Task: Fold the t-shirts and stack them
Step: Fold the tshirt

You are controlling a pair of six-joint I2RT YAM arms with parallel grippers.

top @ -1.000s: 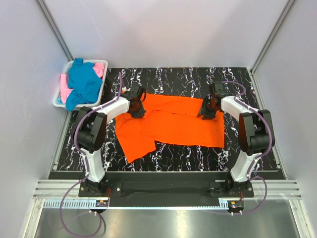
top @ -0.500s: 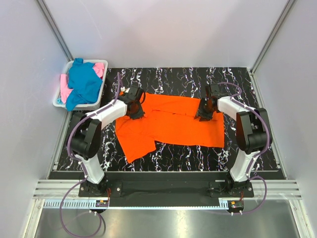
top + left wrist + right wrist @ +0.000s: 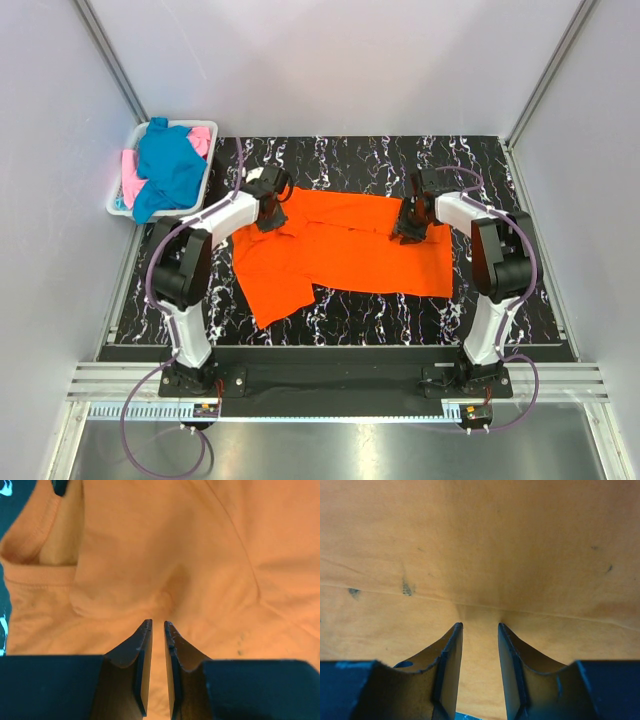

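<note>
The orange t-shirt (image 3: 345,250), part-folded just right of the white basket (image 3: 209,165), is being worked by the left gripper (image 3: 157,624), jaws barely parted, and the right gripper (image 3: 480,625), jaws wider, neither visibly pinching cloth, while the teal-blue t-shirt (image 3: 170,170) and pink t-shirt (image 3: 128,170) are being kept unfolded inside the basket.

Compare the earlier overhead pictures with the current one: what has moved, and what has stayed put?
The left gripper shifted slightly toward the far-left over the orange t-shirt; the right gripper edged left. Whether either grips cloth is unclear. The shirt's outline and the basket holding the teal t-shirt and pink t-shirt stayed as they were.
</note>
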